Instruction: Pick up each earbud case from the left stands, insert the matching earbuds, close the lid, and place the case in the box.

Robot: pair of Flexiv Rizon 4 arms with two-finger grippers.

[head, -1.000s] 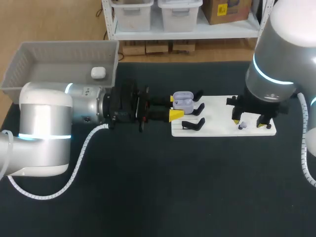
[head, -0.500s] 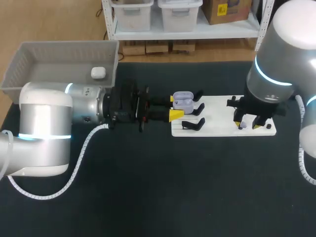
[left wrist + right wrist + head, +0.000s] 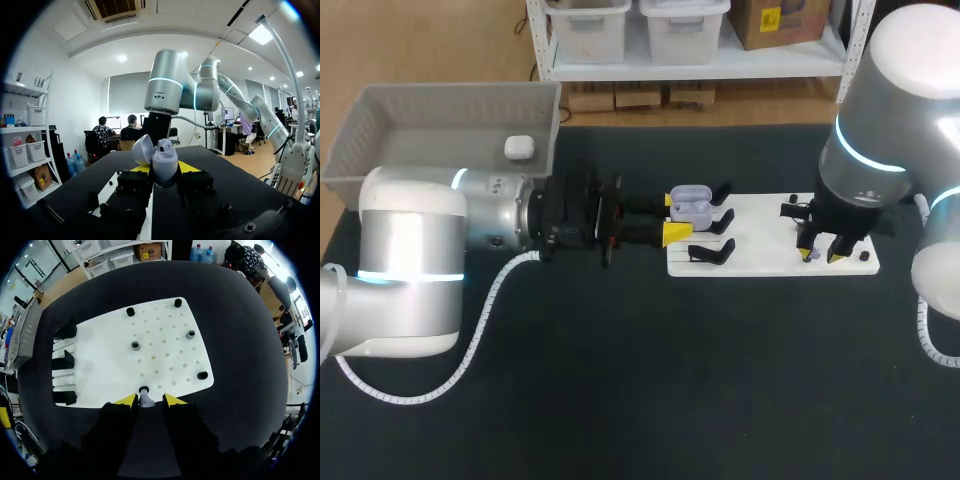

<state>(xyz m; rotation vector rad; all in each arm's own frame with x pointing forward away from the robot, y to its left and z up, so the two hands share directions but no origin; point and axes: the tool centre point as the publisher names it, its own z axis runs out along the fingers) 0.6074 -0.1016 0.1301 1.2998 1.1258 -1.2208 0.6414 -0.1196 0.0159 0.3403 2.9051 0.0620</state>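
Note:
A lilac earbud case (image 3: 691,204) with its lid up sits between the yellow tips of my left gripper (image 3: 672,217), which is shut on it over the white board's left end. In the left wrist view the case (image 3: 163,156) stands upright in the gripper (image 3: 164,168). My right gripper (image 3: 817,255) hangs over the board's right part, fingers close on either side of a small pale earbud (image 3: 809,257). In the right wrist view the earbud (image 3: 146,399) stands in its holder between the tips of the gripper (image 3: 147,401), a small gap showing on one side.
A grey box (image 3: 380,120) at the back left holds a white case (image 3: 518,147). Black stands (image 3: 712,251) line the board's left edge. Other small holders (image 3: 135,345) and black pegs (image 3: 202,375) dot the board (image 3: 165,320).
My right gripper has shifted slightly over the board and its fingers have narrowed around the earbud. The left arm and the lilac case have stayed put.

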